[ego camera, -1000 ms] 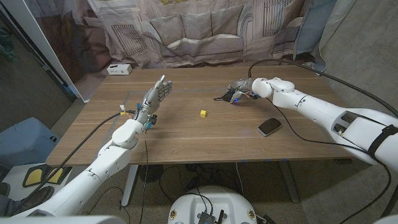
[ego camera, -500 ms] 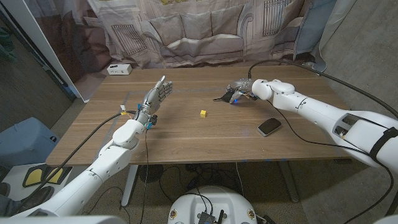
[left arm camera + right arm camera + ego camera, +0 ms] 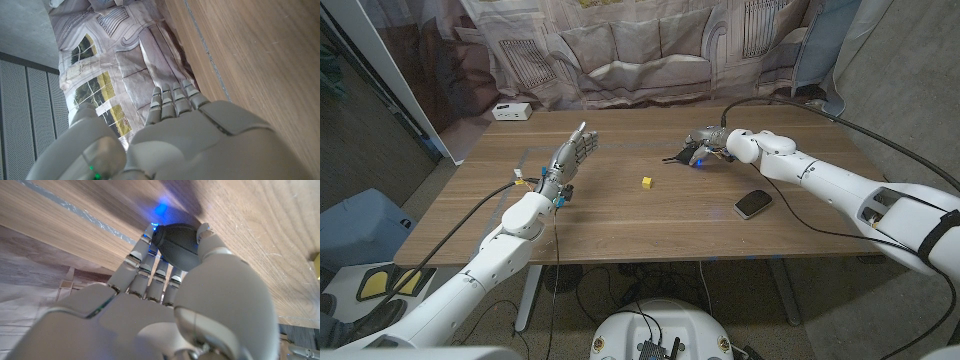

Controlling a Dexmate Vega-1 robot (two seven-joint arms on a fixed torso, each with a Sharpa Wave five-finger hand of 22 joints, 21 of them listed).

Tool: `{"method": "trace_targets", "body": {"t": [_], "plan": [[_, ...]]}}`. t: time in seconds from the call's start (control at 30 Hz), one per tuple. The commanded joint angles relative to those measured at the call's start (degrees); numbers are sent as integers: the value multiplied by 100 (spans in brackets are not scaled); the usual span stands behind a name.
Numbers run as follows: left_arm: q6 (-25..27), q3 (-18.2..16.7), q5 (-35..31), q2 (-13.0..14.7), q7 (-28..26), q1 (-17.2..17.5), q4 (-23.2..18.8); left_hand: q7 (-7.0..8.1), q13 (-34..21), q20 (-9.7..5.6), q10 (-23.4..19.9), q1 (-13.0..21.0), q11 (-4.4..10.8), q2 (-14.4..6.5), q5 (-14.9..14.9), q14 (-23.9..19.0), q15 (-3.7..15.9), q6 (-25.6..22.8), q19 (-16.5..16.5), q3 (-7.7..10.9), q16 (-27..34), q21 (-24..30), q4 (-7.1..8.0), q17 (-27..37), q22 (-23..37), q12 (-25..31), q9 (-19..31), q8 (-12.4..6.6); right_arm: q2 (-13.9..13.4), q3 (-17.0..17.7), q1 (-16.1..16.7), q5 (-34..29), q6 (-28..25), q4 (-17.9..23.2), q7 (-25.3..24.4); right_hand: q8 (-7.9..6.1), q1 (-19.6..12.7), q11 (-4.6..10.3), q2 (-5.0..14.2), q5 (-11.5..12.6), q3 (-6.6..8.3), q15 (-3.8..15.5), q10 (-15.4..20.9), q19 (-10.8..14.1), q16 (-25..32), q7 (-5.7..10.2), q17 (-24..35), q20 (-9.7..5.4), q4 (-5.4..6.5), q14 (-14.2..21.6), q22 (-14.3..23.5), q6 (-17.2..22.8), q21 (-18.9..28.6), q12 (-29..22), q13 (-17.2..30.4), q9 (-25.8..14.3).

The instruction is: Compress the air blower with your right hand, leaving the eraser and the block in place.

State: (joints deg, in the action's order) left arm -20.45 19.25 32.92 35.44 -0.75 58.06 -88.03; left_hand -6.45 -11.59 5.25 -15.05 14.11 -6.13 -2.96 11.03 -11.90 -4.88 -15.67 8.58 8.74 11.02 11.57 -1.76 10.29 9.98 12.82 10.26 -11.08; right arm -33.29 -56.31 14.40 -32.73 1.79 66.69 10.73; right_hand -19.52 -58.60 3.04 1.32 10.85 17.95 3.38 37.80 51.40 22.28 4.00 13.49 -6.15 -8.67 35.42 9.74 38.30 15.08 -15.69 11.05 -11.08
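Observation:
The air blower point(image 3: 688, 153) is a dark rubber bulb with a thin black nozzle pointing toward my left, lying on the far right-centre of the table. My right hand point(image 3: 708, 143) wraps around it; in the right wrist view the bulb point(image 3: 179, 245) sits between the fingers point(image 3: 148, 265) and the thumb. A small yellow block point(image 3: 647, 182) lies apart at mid-table. A dark flat eraser point(image 3: 753, 204) rests nearer the front right. My left hand point(image 3: 568, 160) stands over the left side with fingers extended and apart, holding nothing; from its wrist its back point(image 3: 200, 145) shows beside the tabletop.
A white box point(image 3: 512, 111) sits at the table's far left corner. A black cable point(image 3: 790, 100) arcs over the far right edge. A printed curtain point(image 3: 650, 45) hangs behind the table point(image 3: 620, 225).
My right hand has stayed in place with the blower in it. Left hand, block and eraser have stayed put.

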Motion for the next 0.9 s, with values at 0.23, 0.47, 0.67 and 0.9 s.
{"method": "trace_targets", "body": {"t": [0.23, 0.47, 0.67, 0.9], "plan": [[38, 46, 4, -18, 49, -68, 42, -7, -9, -11, -49, 21, 22, -56, -12, -40, -10, -35, 49, 14, -12, -17, -46, 7, 27, -3, 20, -12, -292, 480, 499, 329, -235, 582, -502, -27, 68, 0, 82, -16, 5, 458, 107, 36, 47, -26, 21, 10, 60, 100, 34, 92, 20, -18, 13, -15], [20, 65, -17, -30, 72, -116, 62, -3, -9, -12, -34, 26, 13, -65, -13, -41, -11, -41, 53, 19, -13, -16, -52, 7, 27, -12, 21, -11, -390, 619, 651, 379, -306, 821, -624, -20, 70, 3, 103, -18, 1, 452, 145, 37, 47, -28, 29, 18, 63, 104, 36, 120, 13, -12, 12, -13], [23, 60, -20, -26, 60, -115, 56, -7, -9, -19, -47, 29, 8, -70, -14, -43, -7, -43, 52, 22, -13, -18, -58, 7, 27, -8, 21, -9, -429, 710, 746, 397, -310, 943, -756, -10, 75, -4, 120, -19, -1, 456, 163, 40, 47, -30, 35, 22, 68, 107, 37, 124, 9, -6, 12, -11], [-1, 64, -17, -44, 74, -137, 83, -3, -9, -19, -54, 32, 14, -75, -15, -46, -4, -44, 53, 25, -13, -18, -63, 7, 27, -7, 21, -7, -482, 843, 889, 431, -347, 1141, -942, 6, 84, 6, 115, -23, -7, 460, 178, 46, 36, -18, 27, 32, 67, 120, 38, 122, 5, 6, 11, -11]]}}
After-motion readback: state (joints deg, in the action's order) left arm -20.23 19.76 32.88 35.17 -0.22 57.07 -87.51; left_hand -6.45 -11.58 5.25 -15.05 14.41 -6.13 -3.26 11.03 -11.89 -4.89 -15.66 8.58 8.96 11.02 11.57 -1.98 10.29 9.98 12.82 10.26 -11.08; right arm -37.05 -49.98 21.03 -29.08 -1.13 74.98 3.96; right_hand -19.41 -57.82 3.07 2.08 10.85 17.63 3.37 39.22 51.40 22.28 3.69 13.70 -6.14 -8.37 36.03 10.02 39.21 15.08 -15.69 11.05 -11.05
